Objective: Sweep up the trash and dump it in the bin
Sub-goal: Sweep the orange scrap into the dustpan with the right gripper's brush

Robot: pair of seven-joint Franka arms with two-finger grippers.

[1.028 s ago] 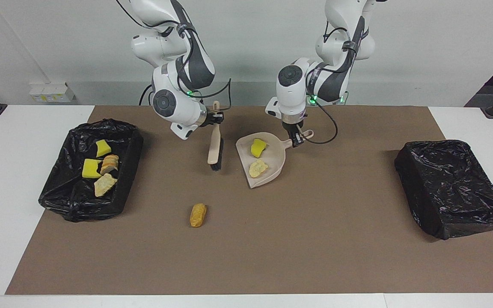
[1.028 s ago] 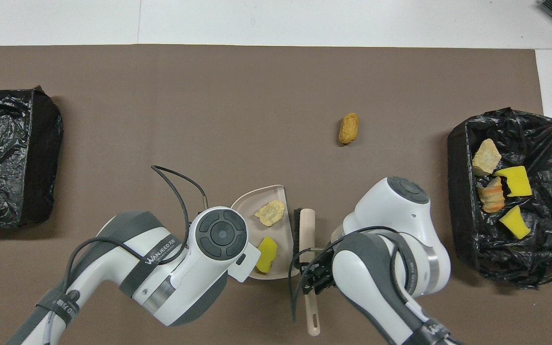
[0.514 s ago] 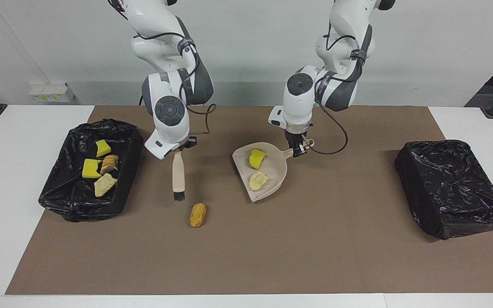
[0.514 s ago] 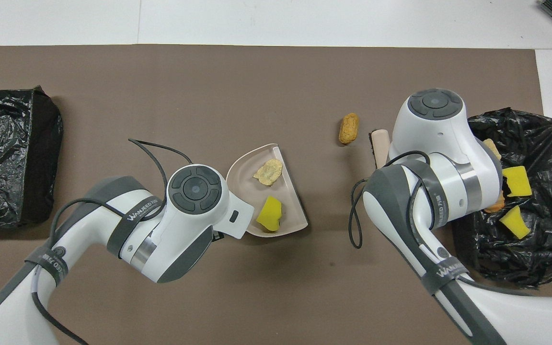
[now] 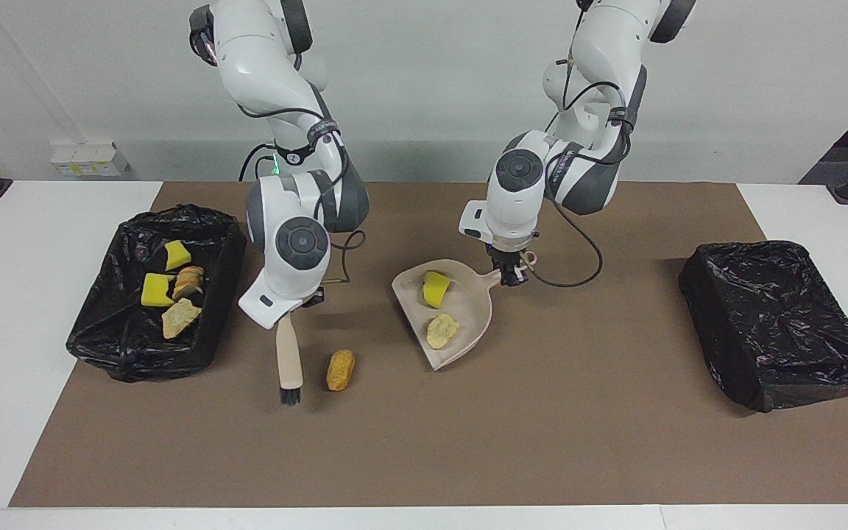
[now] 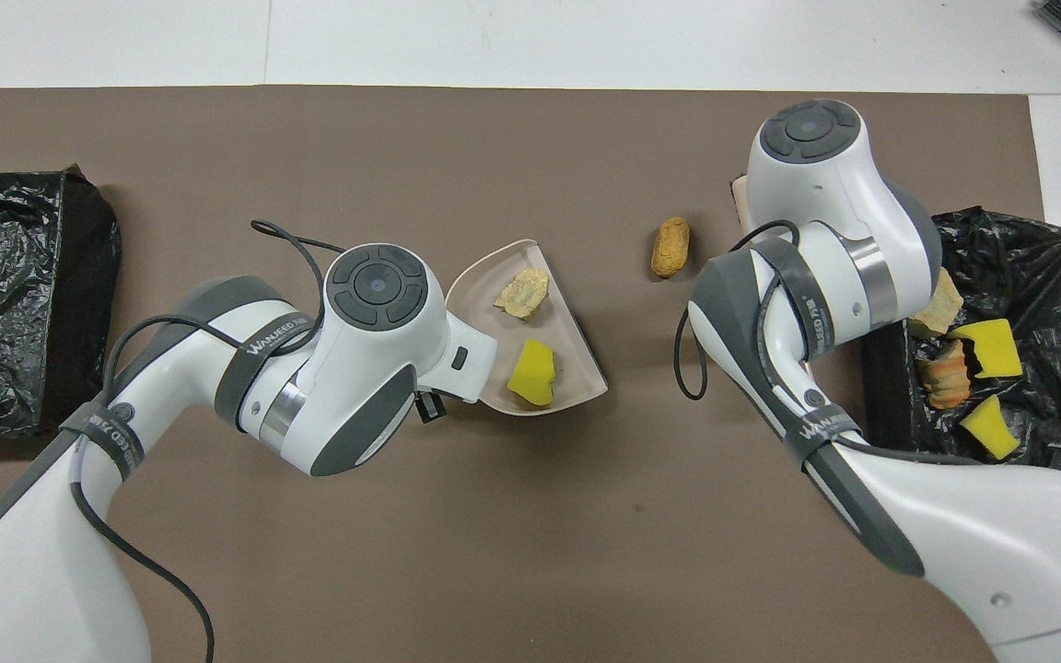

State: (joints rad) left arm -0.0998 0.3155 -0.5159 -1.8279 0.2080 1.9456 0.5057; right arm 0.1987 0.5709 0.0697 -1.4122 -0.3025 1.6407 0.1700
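Observation:
My right gripper is shut on the handle of the beige brush. Its black bristles hang low at the mat beside a tan pastry piece, on the side toward the trash-filled bin. My left gripper is shut on the handle of the beige dustpan, which carries a yellow sponge chunk and a tan scrap. From overhead the dustpan and pastry show, while the right wrist covers nearly all of the brush. The bin holds several scraps.
A second black-bagged bin stands at the left arm's end of the brown mat. A white table border surrounds the mat. Cables loop off both wrists near the dustpan and the brush.
The right arm swung the brush away from the dustpan, out over the mat, down to the pastry's side. The left arm slid the dustpan a little farther from the robots.

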